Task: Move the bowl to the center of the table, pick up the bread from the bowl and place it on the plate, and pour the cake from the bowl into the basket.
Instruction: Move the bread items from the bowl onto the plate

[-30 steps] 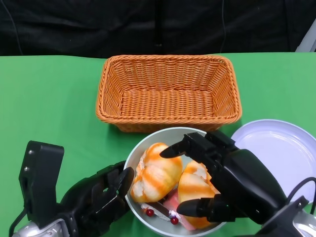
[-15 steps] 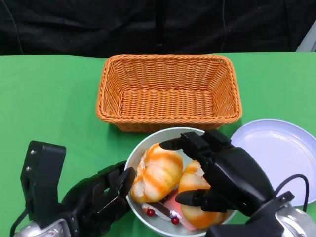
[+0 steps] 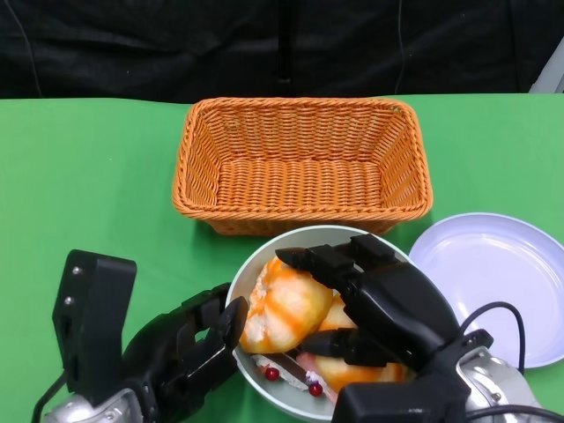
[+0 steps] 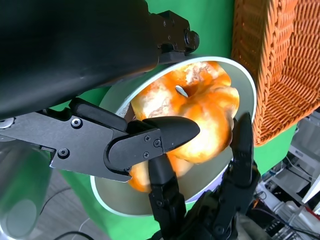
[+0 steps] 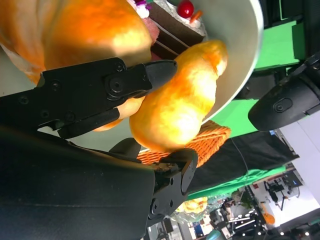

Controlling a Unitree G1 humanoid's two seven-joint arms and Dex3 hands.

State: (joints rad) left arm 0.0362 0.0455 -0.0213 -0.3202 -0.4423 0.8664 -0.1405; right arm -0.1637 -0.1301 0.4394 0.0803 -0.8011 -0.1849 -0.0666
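Note:
A silver bowl (image 3: pixel 242 273) sits just in front of the wicker basket (image 3: pixel 300 104). It holds two orange-striped breads and a cake slice with red cherries (image 3: pixel 291 372). My left hand (image 3: pixel 189 348) sits at the bowl's left rim. My right hand (image 3: pixel 388 308) reaches down into the bowl, its fingers lying over the left bread (image 3: pixel 278 308). In the right wrist view the right bread (image 5: pixel 175 105) is between a finger and the thumb. The fingers hide part of that bread (image 3: pixel 352 374) in the head view.
A white plate (image 3: pixel 493 282) lies right of the bowl on the green tablecloth. The basket has nothing in it. A black curtain backs the table's far edge. Open green cloth stretches to the left of the basket.
My right hand has moved left and lower into the bowl and its fingers have opened wider round the bread. The left hand stays on the rim.

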